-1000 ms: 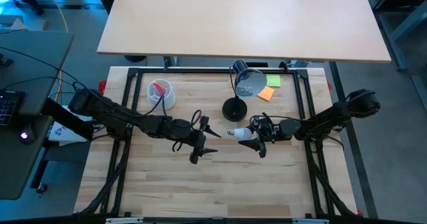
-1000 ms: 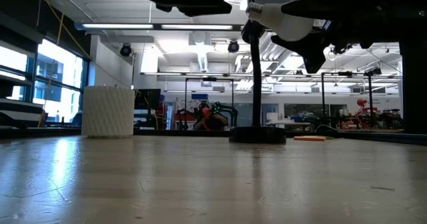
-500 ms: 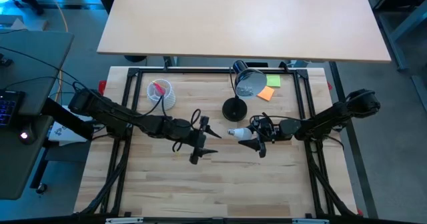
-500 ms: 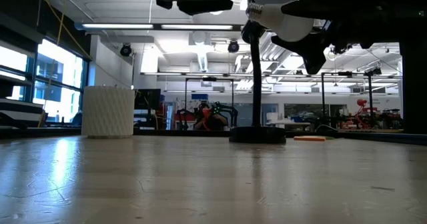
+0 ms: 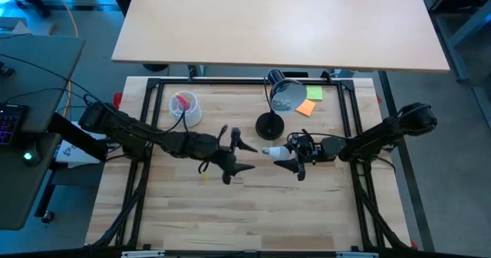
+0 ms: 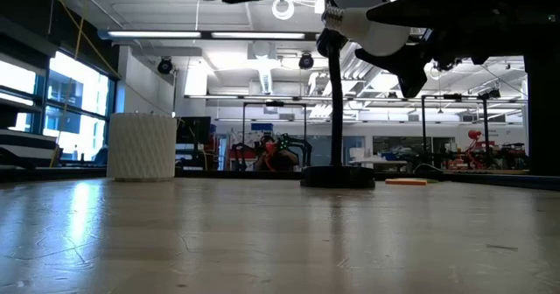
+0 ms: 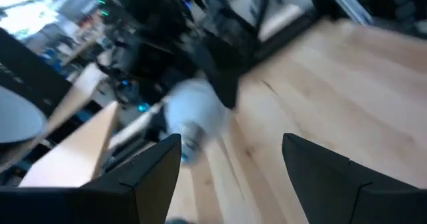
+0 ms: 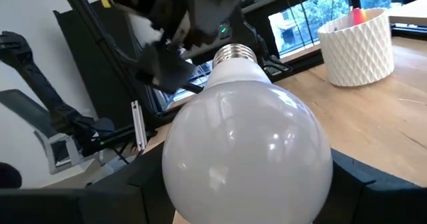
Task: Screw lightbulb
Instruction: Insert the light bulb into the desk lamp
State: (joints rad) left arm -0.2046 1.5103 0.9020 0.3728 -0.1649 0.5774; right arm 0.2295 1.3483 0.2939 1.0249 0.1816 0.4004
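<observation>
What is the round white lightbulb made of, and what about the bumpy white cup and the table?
The lightbulb looks like frosted glass or smooth plastic: glossy, with small bright reflections. Its screw base looks like shiny silvery metal with ridged threads. The white cup seems matte plastic, with a faceted diamond pattern, possibly printed. The table looks like pale wood, showing plank lines and grain.

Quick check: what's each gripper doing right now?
Left gripper: open, holding nothing.
Right gripper: closed on the lightbulb, held off the table.
</observation>
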